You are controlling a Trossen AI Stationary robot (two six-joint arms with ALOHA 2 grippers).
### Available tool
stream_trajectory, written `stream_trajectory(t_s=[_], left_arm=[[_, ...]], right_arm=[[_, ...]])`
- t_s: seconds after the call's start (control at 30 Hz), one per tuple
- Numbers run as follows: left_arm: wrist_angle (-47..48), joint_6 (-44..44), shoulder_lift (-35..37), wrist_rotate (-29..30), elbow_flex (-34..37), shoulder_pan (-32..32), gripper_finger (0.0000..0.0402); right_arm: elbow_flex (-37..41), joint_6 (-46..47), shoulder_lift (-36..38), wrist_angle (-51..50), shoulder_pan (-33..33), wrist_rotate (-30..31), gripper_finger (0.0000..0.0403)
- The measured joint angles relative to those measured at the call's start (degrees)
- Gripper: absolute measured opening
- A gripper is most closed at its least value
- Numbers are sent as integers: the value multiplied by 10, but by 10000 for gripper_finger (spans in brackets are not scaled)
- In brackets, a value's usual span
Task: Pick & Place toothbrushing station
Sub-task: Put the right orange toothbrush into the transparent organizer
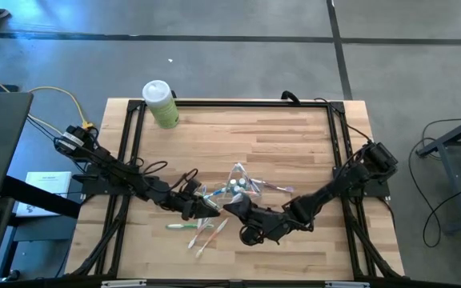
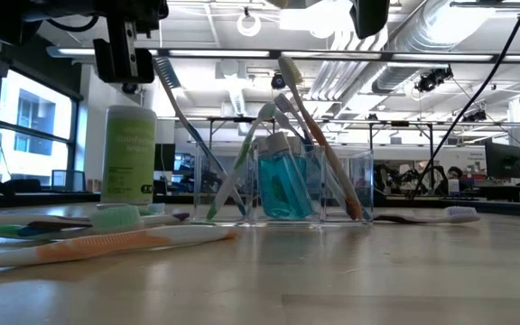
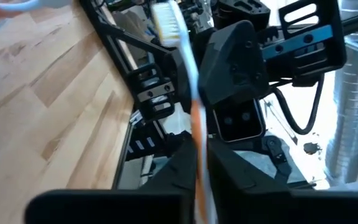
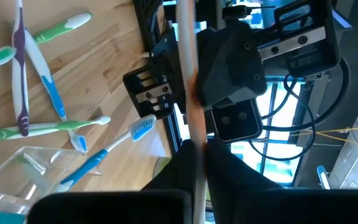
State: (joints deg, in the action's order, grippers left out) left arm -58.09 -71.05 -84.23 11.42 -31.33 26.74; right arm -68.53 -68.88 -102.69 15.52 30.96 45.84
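Orange-and-white plastic sits between my left gripper fingers: they are pressed together on one toothbrush, bristles pointing away from the wrist. My right gripper is likewise pinched shut on the same brush, with an orange band on its handle. From overhead both grippers meet near the middle of the wooden table, the left just beside the right.

Around them I count roughly five loose brushes lying on the wood near the front, green, blue and pale ones; the right wrist camera shows three green, two blue and one purple, though some overlap and I can't be sure of the total. One clear cup stands just behind the grippers, holding about four brushes and a teal tube; how many tubes are inside is hard to make out. One pale-green bottle stands well apart at the far left corner.
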Motion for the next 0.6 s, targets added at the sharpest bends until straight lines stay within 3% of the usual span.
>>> stream_trajectory(t_s=[0.17, 0.4, 0.6], left_arm=[[12, 19, 0, -5, 0, 0, 10], [12, 47, 0, -6, 0, 0, 8], [6, 94, 0, -6, 0, 0, 7]], right_arm=[[0, 0, 0, -3, 0, 1, 28], [0, 44, 0, 7, 1, 12, 87], [0, 73, 0, 46, 24, 83, 147]])
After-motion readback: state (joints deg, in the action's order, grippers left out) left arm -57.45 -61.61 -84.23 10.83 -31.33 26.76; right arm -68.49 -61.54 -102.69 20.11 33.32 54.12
